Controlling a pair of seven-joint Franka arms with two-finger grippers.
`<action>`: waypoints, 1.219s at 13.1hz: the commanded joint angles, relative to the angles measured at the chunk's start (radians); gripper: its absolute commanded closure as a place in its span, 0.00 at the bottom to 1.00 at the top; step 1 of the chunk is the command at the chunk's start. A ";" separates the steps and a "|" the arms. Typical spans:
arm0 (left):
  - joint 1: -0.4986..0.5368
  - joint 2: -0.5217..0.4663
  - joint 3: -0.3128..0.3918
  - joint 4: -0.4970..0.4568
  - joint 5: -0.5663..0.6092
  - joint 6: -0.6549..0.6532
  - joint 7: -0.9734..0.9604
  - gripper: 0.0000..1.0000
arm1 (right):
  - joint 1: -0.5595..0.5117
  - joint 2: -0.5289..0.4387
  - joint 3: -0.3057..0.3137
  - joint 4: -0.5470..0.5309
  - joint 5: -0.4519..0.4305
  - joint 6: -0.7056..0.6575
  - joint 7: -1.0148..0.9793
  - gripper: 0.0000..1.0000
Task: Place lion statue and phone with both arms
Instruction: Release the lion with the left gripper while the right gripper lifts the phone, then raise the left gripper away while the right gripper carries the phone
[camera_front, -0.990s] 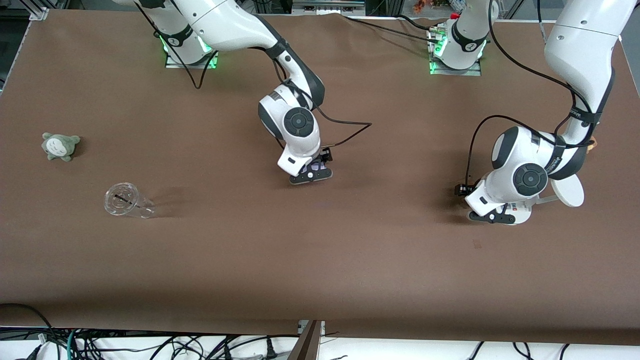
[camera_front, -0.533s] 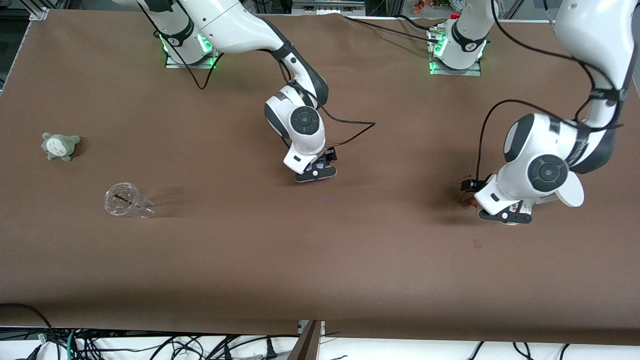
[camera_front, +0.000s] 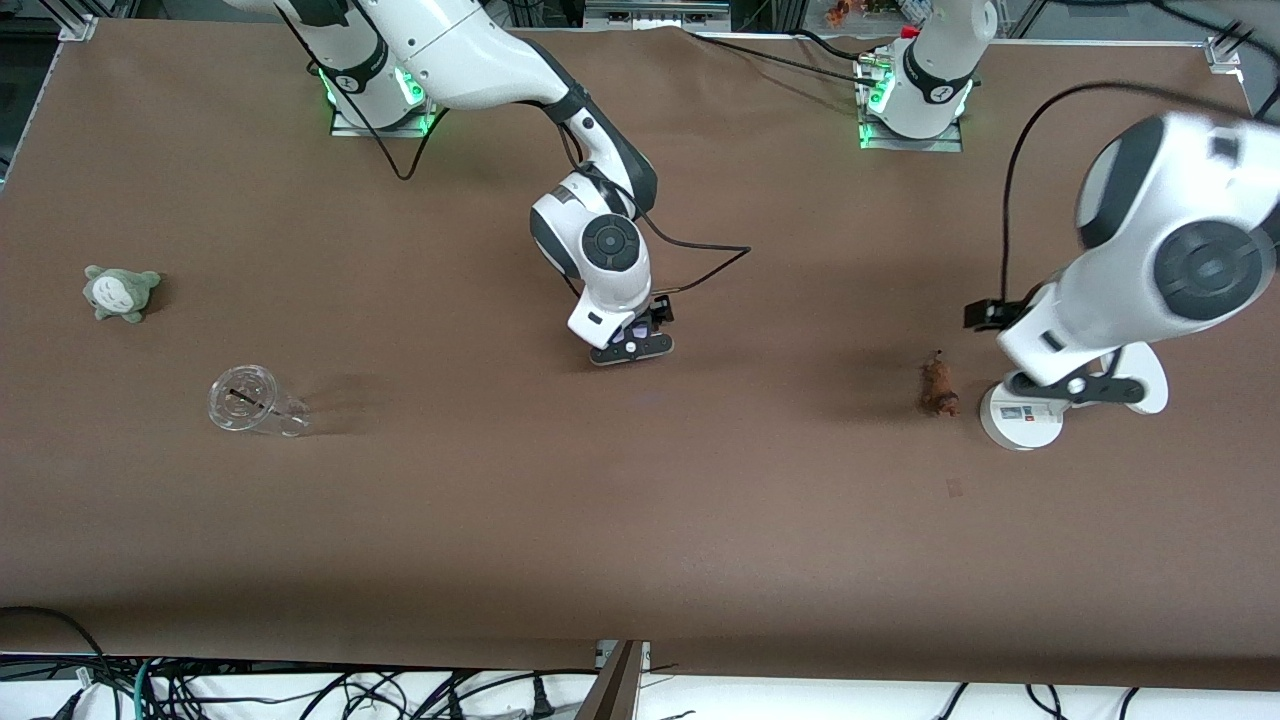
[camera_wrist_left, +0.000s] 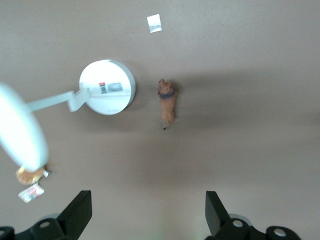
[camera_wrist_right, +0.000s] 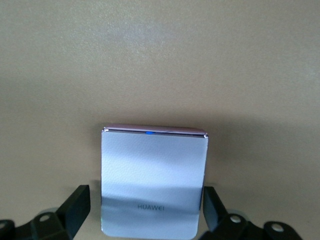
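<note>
The lion statue (camera_front: 938, 390) lies on the brown table beside the white stand, free of any gripper; it also shows in the left wrist view (camera_wrist_left: 166, 102). My left gripper (camera_front: 1078, 390) is open and empty, raised over the stand, with the lion out ahead of its fingers (camera_wrist_left: 78, 212). My right gripper (camera_front: 630, 347) is down at the table's middle, open. The pale lavender phone (camera_wrist_right: 154, 185) lies flat between its fingers (camera_wrist_right: 75, 206) with a gap on at least one side. In the front view the phone is mostly hidden under that gripper.
A white round-based stand (camera_front: 1020, 418) with a disc (camera_front: 1140, 385) stands toward the left arm's end. A grey-green plush (camera_front: 122, 292) and a clear cup on its side (camera_front: 250, 402) lie toward the right arm's end.
My left gripper has lifted and swung toward the left arm's end, leaving the lion statue on the table. The right gripper shifted slightly, then stayed still over the phone.
</note>
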 joint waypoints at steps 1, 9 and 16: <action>0.012 -0.020 -0.016 0.115 -0.026 -0.092 0.017 0.00 | 0.009 0.013 -0.008 0.017 0.002 0.003 0.009 0.00; -0.061 -0.222 0.218 -0.003 -0.202 0.014 0.020 0.00 | 0.007 0.028 -0.012 0.018 0.002 0.045 0.008 0.00; -0.228 -0.373 0.390 -0.211 -0.224 0.185 0.020 0.00 | -0.028 -0.008 -0.020 0.020 0.010 0.031 -0.006 0.54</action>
